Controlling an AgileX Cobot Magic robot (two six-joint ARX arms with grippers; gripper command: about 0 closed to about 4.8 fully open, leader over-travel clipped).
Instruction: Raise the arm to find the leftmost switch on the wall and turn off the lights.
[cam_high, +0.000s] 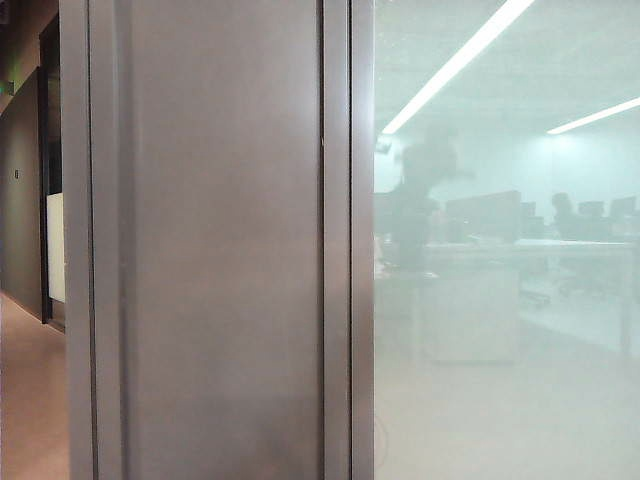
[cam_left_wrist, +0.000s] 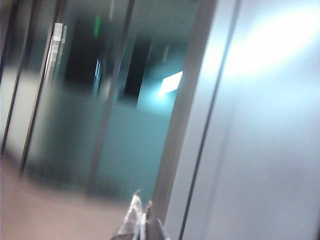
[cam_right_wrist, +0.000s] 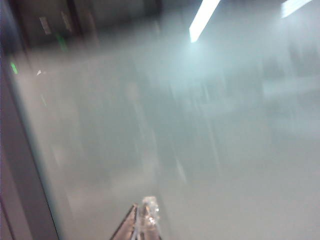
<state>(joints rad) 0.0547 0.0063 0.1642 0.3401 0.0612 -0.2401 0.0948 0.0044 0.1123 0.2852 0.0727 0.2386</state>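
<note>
No switch shows in any view. In the exterior view a wide grey metal post (cam_high: 220, 250) fills the left half, with frosted glass (cam_high: 500, 380) to its right. The arm (cam_high: 412, 205) appears in that glass only as a hazy dark upright shape. Long ceiling lights (cam_high: 455, 65) glow bright there. My left gripper (cam_left_wrist: 141, 212) is shut and holds nothing, its tips close to a pale frame edge (cam_left_wrist: 185, 125); the picture is blurred. My right gripper (cam_right_wrist: 142, 212) is shut too, holding nothing, in front of milky glass (cam_right_wrist: 200, 140).
A dark wall (cam_high: 20, 200) and a corridor floor (cam_high: 30, 400) lie left of the post. Hazy desks, monitors and chairs (cam_high: 560, 215) show in the glass. A dark doorway (cam_left_wrist: 85, 55) and glass partitions appear in the left wrist view.
</note>
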